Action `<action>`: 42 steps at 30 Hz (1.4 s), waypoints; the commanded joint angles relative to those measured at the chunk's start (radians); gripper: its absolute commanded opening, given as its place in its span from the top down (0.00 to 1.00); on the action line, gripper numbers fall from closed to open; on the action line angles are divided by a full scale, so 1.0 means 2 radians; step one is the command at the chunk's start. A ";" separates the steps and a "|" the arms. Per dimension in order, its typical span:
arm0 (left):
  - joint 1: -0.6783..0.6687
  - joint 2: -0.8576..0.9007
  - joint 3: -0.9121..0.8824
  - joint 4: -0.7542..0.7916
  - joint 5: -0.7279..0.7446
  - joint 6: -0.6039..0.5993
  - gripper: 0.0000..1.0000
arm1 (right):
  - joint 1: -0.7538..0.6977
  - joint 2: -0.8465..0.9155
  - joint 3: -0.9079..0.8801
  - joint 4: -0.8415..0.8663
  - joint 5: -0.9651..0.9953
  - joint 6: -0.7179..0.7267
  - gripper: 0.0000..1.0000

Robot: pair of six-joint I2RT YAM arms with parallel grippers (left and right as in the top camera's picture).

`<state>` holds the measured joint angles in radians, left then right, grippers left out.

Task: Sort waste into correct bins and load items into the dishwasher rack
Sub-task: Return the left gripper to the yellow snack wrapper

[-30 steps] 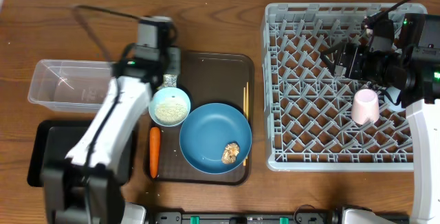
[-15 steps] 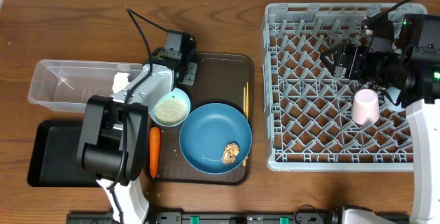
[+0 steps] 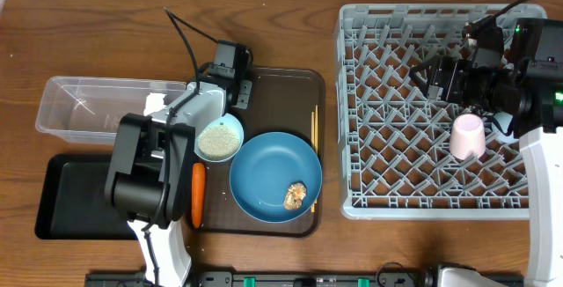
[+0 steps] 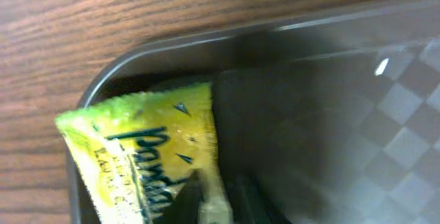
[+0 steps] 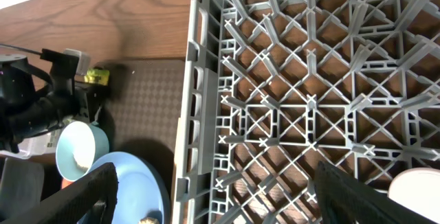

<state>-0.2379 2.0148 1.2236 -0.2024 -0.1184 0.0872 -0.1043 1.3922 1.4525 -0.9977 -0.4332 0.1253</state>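
The left pincer [image 4: 230, 198] is closed on the lower edge of the yellow-green wrapper [image 4: 148, 152], at the far-left corner of the brown serving tray [image 4: 330, 114]. On that tray the bowl [image 3: 218, 137] of rice touches the blue plate [image 3: 268, 172], and the carrot [image 3: 199, 195] lies along the tray's left edge. A white tissue [image 3: 157, 104] sits at the right end of the clear tub [image 3: 88, 106]. The right pincer [image 5: 220, 207] hangs wide open and empty over the grey rack [image 5: 275, 80]. The pink cup [image 3: 466, 136] stands inside the rack, near its right edge.

Wooden table [image 3: 281, 49] under rack [image 3: 396, 10], brown tray [image 3: 281, 102], tub [image 3: 88, 111], black tray [image 3: 75, 203].
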 commanded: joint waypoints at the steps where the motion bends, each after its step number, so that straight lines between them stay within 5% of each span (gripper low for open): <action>1: 0.003 0.016 -0.002 0.001 -0.017 -0.003 0.94 | 0.002 0.001 0.005 -0.001 0.000 0.006 0.16; 8: 0.002 0.004 0.005 -0.013 -0.036 -0.023 0.94 | 0.002 0.001 0.005 0.000 0.000 0.006 0.16; 26: -0.010 -0.197 0.006 -0.123 -0.015 -0.046 0.94 | 0.002 0.001 0.005 0.007 0.000 0.006 0.16; 35: -0.010 -0.086 -0.005 -0.052 -0.016 -0.042 0.62 | 0.002 0.001 0.005 0.005 0.000 0.006 0.15; 40: -0.010 -0.025 -0.005 0.005 -0.051 -0.042 0.59 | 0.002 0.001 0.005 -0.003 0.000 0.006 0.16; 42: -0.010 -0.011 -0.005 0.022 -0.065 -0.042 0.49 | 0.002 0.001 0.005 -0.006 0.000 0.006 0.15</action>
<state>-0.2611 1.9697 1.2179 -0.1905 -0.1833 0.0006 -0.1043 1.3922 1.4525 -1.0046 -0.4328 0.1257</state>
